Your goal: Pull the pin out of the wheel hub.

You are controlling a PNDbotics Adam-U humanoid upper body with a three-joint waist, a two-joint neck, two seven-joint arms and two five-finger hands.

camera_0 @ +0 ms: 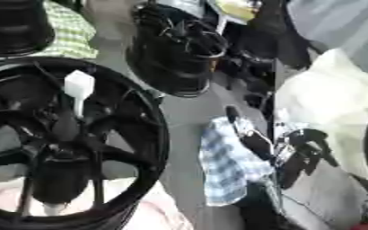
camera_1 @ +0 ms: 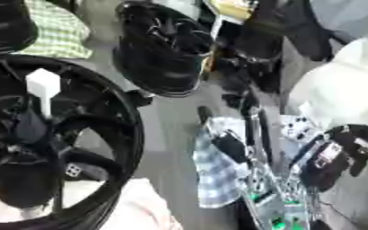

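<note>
A big black wheel hub (camera_0: 61,143) fills the view's left. A white pin (camera_0: 79,87) w/ a blocky head sticks up from its spokes. The robot's right hand (camera_0: 254,141) lies well right of the pin, over a blue-checked cloth (camera_0: 226,166); can't tell its finger state. Left hand not seen. Pin looks light, stiff, prob. smooth plastic; pinch the head.
</note>
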